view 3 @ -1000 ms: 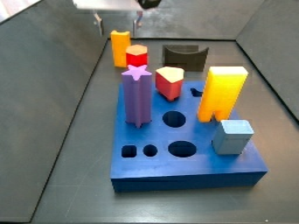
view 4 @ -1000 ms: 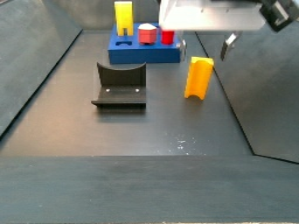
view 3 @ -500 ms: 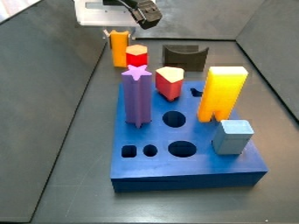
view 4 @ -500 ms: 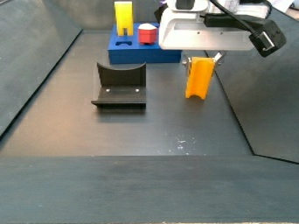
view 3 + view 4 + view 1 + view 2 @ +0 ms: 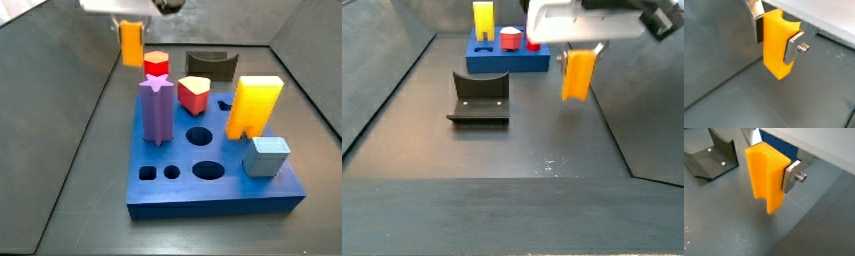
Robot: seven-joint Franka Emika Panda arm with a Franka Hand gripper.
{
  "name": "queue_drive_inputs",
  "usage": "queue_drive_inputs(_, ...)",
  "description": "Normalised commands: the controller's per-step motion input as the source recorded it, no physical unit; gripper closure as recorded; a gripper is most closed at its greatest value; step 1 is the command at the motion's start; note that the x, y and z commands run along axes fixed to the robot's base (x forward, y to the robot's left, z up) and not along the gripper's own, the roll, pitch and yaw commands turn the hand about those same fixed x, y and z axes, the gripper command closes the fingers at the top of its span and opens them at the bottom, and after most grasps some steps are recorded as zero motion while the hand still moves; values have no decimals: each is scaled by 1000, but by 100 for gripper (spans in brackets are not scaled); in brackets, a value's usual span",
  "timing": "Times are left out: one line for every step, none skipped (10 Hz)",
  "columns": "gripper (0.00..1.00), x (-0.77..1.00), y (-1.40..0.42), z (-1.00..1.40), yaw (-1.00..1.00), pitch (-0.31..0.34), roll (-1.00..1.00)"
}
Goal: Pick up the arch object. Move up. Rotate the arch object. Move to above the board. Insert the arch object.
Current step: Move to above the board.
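Clamped on the arch object (image 5: 778, 44), the gripper (image 5: 775, 35) hangs over the dark grey floor with its flat silver fingers (image 5: 794, 46) pressed against the piece's two narrow sides. In both side views the arch object (image 5: 580, 74) is clear of the floor, upright, its top in sight between the fingers (image 5: 584, 47). It is smooth, matt orange-yellow, a slim bar with squared edges; in a wrist view a shallow curved notch shows at its upper end between the fingers, while in a wrist view (image 5: 767, 177) a long groove runs down one face and the lower end looks stepped. The fixture (image 5: 711, 159), a dark L-shaped bracket with screw heads, shows in that wrist view and in a side view (image 5: 478, 98), well apart from the held piece. The board (image 5: 214, 180), a thick blue slab with round and square holes, carries a purple star post (image 5: 156, 111), a tall yellow block (image 5: 253, 106), a red piece (image 5: 195, 94) and a light blue cube (image 5: 267, 156); the arch object (image 5: 131, 43) hangs beyond its far corner.
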Motion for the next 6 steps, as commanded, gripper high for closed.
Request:
queue_drive_inputs(100,-78,-66,1000,57,112,23)
queue_drive_inputs(100,-73,-65,1000,47,88,38)
queue_drive_inputs(100,-71,-64,1000,41,75,51)
queue_drive_inputs(100,-66,-63,1000,35,67,67)
queue_drive_inputs(100,-63,-61,1000,34,66,78)
queue_drive_inputs(100,-56,-59,1000,33,67,90)
